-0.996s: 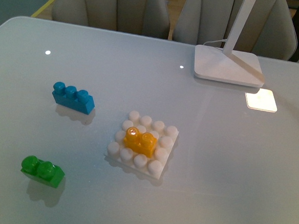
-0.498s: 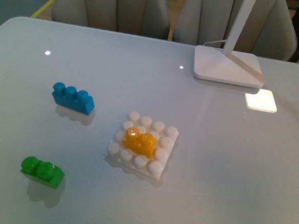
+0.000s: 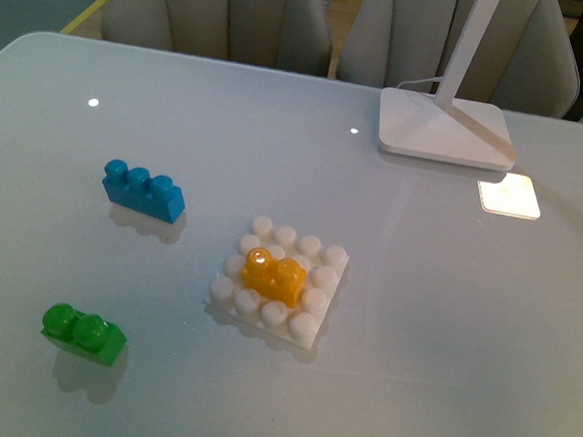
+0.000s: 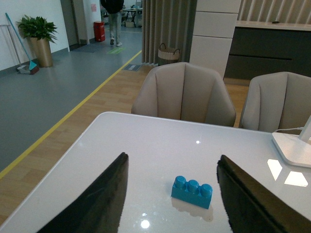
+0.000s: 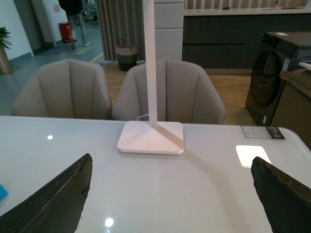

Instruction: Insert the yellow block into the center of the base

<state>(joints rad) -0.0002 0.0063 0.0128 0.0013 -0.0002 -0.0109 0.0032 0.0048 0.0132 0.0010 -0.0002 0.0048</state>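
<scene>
The base (image 3: 278, 294) lies flat on the white tabletop (image 3: 445, 319) and serves as the reference point. The yellow block (image 3: 273, 275) sits on top of the base, over its central studs, with its two studs facing up; white studs remain visible around it on all sides. Nothing else touches the block.

The blue three-stud brick (image 3: 143, 190) lies on the tabletop to the left of the base and farther from the robot, well apart from it. The green two-stud brick (image 3: 83, 333) lies to the left of the base and nearer the robot, also well apart. The white lamp foot (image 3: 444, 128) stands beyond the base to the right, near the far table edge, with its stem rising out of view.

Neither arm appears in the front view. In the left wrist view, the left gripper (image 4: 171, 199) has its fingers (image 4: 99, 206) spread apart and empty, with the blue brick seen between them. In the right wrist view, the right gripper (image 5: 170, 199) has its fingers (image 5: 53, 204) spread wide and empty, facing the lamp foot.
</scene>
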